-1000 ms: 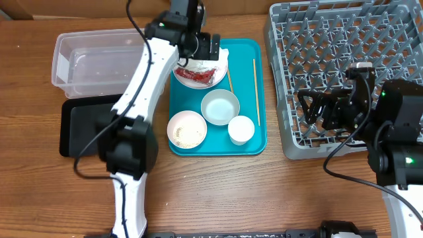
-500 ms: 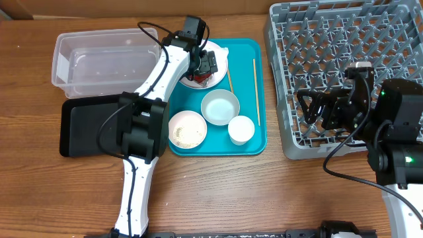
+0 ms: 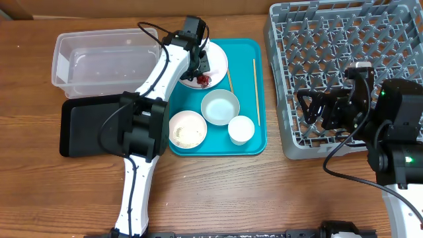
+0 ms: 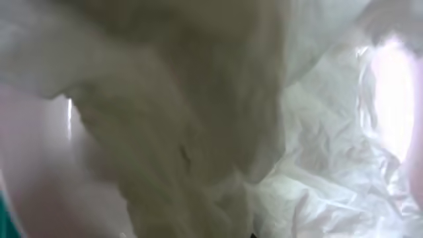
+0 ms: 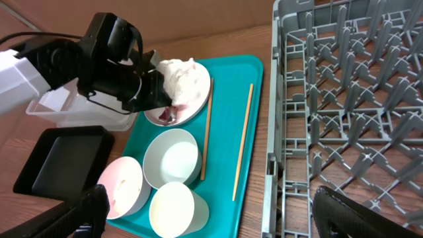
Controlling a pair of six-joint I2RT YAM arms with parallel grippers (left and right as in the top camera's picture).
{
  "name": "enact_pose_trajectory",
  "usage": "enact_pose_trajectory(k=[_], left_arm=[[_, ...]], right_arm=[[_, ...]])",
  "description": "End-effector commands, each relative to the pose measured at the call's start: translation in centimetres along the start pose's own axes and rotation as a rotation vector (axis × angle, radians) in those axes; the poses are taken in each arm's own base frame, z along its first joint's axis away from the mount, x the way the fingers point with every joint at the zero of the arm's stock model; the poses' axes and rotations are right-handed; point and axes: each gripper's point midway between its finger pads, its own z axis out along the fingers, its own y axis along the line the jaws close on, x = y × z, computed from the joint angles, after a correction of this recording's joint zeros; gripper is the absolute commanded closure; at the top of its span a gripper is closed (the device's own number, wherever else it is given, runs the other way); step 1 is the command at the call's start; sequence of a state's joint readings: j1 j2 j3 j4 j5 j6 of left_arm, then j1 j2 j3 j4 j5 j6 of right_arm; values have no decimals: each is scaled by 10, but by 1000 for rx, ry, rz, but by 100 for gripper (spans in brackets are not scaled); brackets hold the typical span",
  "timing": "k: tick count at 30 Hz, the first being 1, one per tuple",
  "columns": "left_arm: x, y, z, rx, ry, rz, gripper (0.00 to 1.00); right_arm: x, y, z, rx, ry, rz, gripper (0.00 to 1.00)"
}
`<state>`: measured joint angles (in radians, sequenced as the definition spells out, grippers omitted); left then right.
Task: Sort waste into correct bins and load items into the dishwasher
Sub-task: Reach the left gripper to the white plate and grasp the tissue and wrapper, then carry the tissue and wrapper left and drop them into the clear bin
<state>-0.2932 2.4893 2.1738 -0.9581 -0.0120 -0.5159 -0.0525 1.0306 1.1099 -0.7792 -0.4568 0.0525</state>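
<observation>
Left gripper (image 3: 200, 63) is now down on the plate (image 3: 219, 61). A second ago it stood higher over it, with the arm reared up.

Napkin (image 5: 182, 78) sits hard against the jaws and bulges out on their rack side. The left wrist view is filled with it. The fingers are lost in the folds, so I cannot tell whether they have closed on it or only press in.

Wrapper (image 3: 203, 80) lies just beneath the jaws, on the plate. A broad red patch showed a second ago; now only a scrap does.

Right gripper (image 3: 316, 110) hangs over the rack (image 3: 330, 39) edge, fingers spread wide with nothing between them.

Reading: the waste pick is under way, probably napkin first. Nothing is binned yet. The tub (image 3: 99, 63) lies beside the jaws, away from the rack, and the black tray (image 3: 86, 125) is further back toward the arm base.
</observation>
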Motion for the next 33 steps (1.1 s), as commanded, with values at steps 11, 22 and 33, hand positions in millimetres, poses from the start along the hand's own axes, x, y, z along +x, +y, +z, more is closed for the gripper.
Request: enact_pose_trajectory(k=[11, 22, 33], left_arm=[[-48, 22, -199, -9, -193, -67, 96], [-36, 178, -196, -287, -131, -920, 96], [-60, 198, -102, -263, -81, -861, 32]], right_arm=[[-10, 5, -5, -11, -30, -15, 0], [-11, 4, -4, -7, -29, -14, 0], [-11, 3, -2, -7, -27, -13, 0]])
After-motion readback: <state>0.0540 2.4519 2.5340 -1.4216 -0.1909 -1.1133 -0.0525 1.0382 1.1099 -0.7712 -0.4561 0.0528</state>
